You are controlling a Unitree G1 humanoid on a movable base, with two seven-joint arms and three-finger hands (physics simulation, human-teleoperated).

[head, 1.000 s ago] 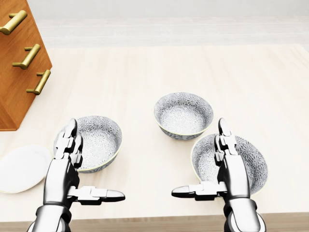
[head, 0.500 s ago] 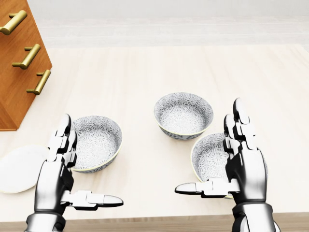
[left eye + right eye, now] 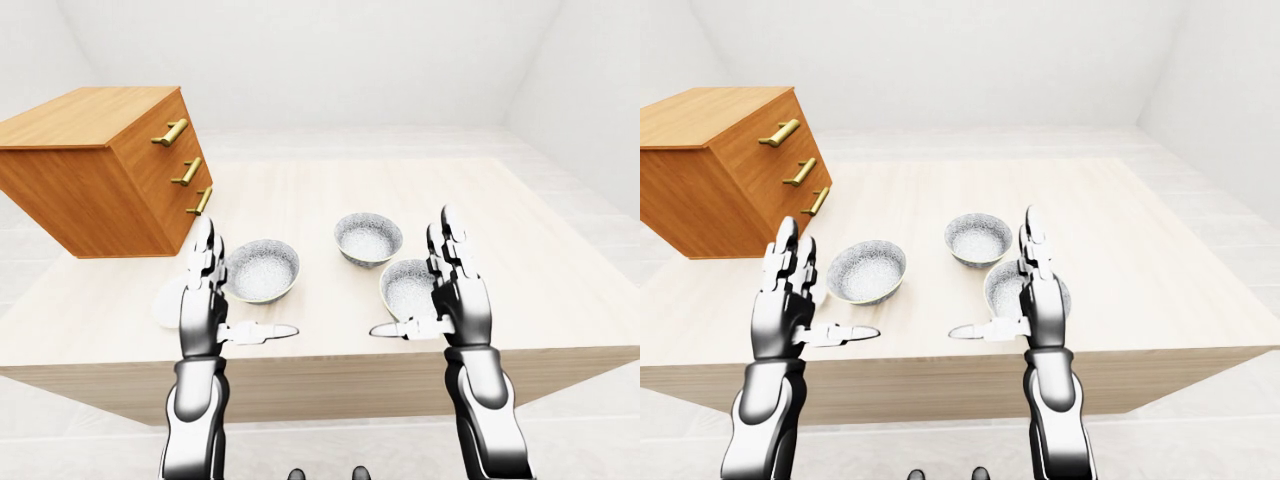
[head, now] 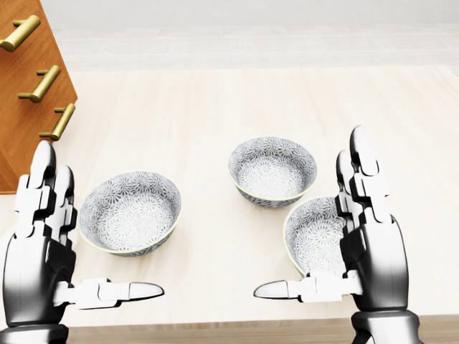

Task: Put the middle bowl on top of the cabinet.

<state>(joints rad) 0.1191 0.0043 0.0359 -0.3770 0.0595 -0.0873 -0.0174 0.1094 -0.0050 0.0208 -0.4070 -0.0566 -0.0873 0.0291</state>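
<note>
Three grey patterned bowls sit on the light wooden table (image 4: pixel 215 100). In the head view the middle bowl (image 4: pixel 272 170) is above centre, the left bowl (image 4: pixel 130 212) lower left, and the right bowl (image 4: pixel 310 240) lower right. My left hand (image 4: pixel 90 240) stands open at the bottom left, fingers upright and thumb pointing inward, just left of the left bowl. My right hand (image 4: pixel 312 222) is open the same way and hides the right side of the right bowl. Neither hand touches the middle bowl. The wooden cabinet (image 3: pixel 100 170) with brass handles stands at the table's left.
A white plate (image 3: pixel 164 305) lies at the table's left, below the cabinet, mostly hidden behind my left hand. The table's near edge runs just under both hands. White floor and walls surround the table.
My left hand has moved left off the left bowl and risen nearer the camera. My right hand has risen and shifted slightly right. Both stay open; the bowls have not moved.
</note>
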